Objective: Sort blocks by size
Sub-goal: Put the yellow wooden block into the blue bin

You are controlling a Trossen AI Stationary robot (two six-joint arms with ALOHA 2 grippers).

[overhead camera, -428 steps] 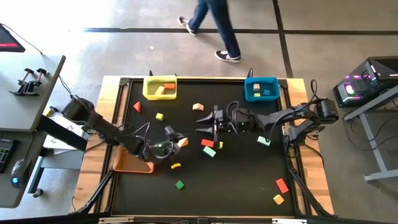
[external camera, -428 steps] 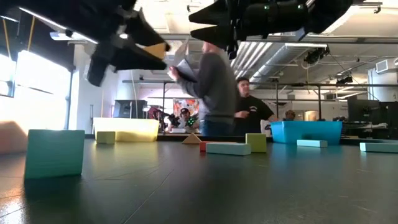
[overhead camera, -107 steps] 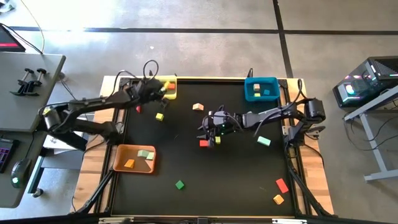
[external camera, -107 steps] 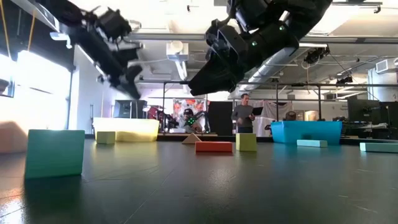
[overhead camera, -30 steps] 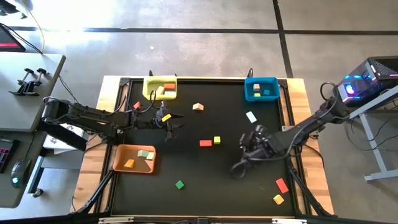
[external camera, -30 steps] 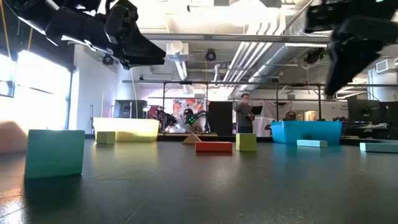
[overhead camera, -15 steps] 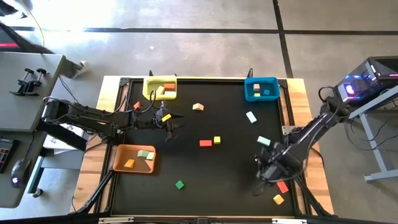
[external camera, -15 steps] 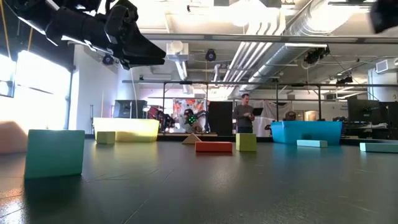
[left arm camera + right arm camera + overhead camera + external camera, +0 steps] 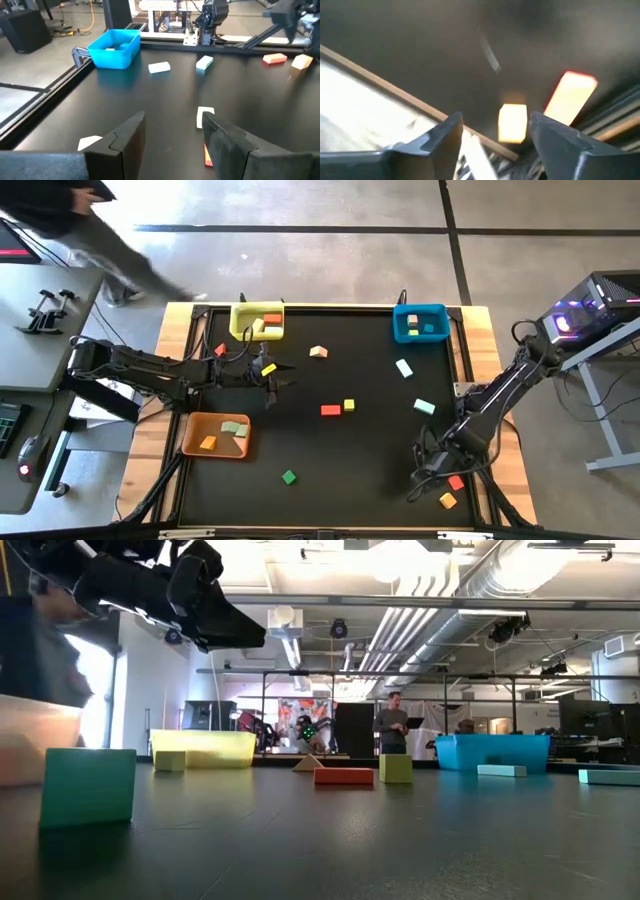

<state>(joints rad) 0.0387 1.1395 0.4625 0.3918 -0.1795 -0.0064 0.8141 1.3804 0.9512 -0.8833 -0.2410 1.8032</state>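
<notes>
My right gripper (image 9: 418,478) hangs open over the table's near right corner, pointing down, beside a red block (image 9: 455,481) and an orange block (image 9: 447,500). In its wrist view my right gripper (image 9: 495,137) is empty, and the orange block (image 9: 512,122) and red block (image 9: 570,96) lie beyond the fingers. My left gripper (image 9: 274,376) hovers open and empty at the table's left, above a small yellow block (image 9: 266,368). Ahead of it lie a red bar (image 9: 330,410) and a yellow-green cube (image 9: 348,406). Also on the table are a tan wedge (image 9: 318,352), two mint bars (image 9: 404,367) and a green cube (image 9: 289,476).
A yellow bin (image 9: 258,320) and a blue bin (image 9: 420,322) stand at the far edge, and an orange bin (image 9: 215,435) at the near left; each holds blocks. A red wedge (image 9: 220,351) lies far left. A person (image 9: 90,225) walks past beyond the far left corner.
My right gripper has swung from the table's right middle toward the near right corner, over the red and orange blocks, and has tipped to point down. A person has come into view at the far left. Some blocks have moved into the orange bin.
</notes>
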